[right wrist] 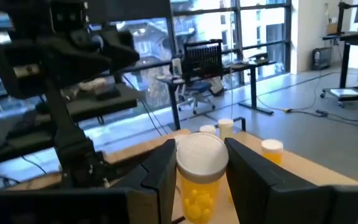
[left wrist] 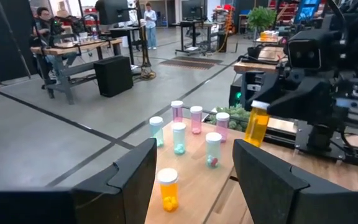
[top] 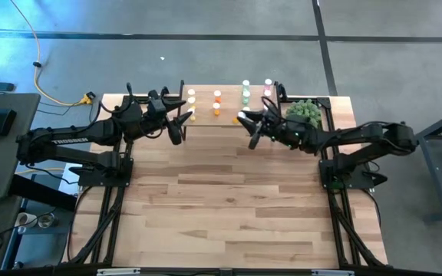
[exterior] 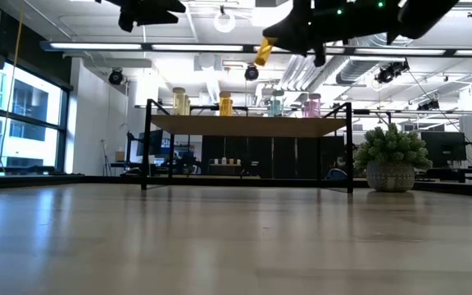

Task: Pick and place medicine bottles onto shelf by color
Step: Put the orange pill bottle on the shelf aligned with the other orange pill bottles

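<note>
right end effector point(top: 242, 119) raised, gripping orange bottle point(right wrist: 198, 174)

No readable text, labels, brands, numbers or signs in any view.

Looks like an open-plan robotics lab or workshop: polished concrete floor point(top: 206, 46), exposed ceiling ducts point(exterior: 318, 70) and strip lights, tall windows point(right wrist: 247, 25), benches with monitors point(left wrist: 114, 9), office chair point(right wrist: 197, 93), people point(left wrist: 42, 18) seated beyond.
</note>
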